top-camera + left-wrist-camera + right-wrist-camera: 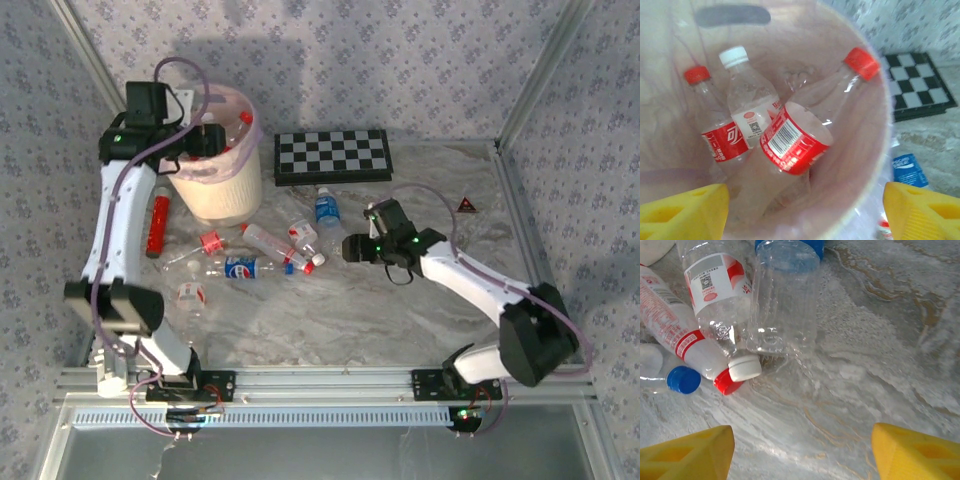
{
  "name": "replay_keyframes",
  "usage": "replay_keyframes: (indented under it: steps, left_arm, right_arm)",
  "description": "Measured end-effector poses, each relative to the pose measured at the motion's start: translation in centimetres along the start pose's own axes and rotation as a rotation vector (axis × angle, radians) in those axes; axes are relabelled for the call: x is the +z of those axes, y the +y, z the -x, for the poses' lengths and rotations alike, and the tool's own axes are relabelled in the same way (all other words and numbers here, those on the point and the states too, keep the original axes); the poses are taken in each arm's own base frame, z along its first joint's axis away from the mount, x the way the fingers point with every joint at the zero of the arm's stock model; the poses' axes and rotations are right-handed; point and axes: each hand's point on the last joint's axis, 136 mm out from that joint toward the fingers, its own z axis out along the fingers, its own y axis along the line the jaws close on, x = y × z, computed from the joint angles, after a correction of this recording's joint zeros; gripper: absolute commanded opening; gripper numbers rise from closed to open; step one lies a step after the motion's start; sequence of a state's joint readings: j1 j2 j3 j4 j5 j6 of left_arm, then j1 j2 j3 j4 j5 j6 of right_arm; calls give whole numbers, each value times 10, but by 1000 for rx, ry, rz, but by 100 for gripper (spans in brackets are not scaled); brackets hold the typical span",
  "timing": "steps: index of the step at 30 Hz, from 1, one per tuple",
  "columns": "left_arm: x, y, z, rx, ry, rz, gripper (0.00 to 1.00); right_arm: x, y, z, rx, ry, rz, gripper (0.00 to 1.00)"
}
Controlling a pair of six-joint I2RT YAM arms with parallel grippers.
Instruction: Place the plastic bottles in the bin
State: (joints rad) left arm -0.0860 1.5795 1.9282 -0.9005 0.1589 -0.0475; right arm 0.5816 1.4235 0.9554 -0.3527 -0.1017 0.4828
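Observation:
My left gripper hangs open over the bin, a cream bucket lined with pink plastic. Its yellow fingers have nothing between them. Down inside the bin lie three plastic bottles: a red-capped one, a white-capped one and a tilted red-label one. Several more bottles lie on the table, among them a blue-label one and a Pepsi one. My right gripper is open well above the marble, right of that cluster. A clear bottle and a white-capped bottle lie ahead of its fingers.
A black-and-white chequered board lies behind the bottles. A long red cylinder lies left of the bin. A small triangular marker sits at the far right. Metal frame rails edge the table.

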Motion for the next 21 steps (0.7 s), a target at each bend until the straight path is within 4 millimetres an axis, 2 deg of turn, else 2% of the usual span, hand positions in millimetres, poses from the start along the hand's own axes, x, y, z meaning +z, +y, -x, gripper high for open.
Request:
replay_keyframes:
  steps: [3,6,7,10,14,18,21]
  left_arm:
    - [-49,-20,-9,1,-80,-21,84]
    - [-84,-48,-31,-12,-133,-91,84]
    - [-89,-56,-40,-20,-139,-118,85]
    - [-89,-83,-77,-69,-110,-219,86]
    - [-73,-110,-121,-130,-33,-316,86]
    - [-48,-117,-158,-203,55,-331,86]
    - [-46,-120,-167,-243,67,-339,86]
  right_arm:
    - [20,7,10,-3,22,8,85]
    - [40,14,22,-5,40,15,86]
    - [47,16,24,-4,45,17,85]
    - [69,18,27,0,73,19,82]
    - [92,19,29,6,104,20,78]
    - [105,20,30,9,122,20,68]
    - [109,21,30,12,127,23,59]
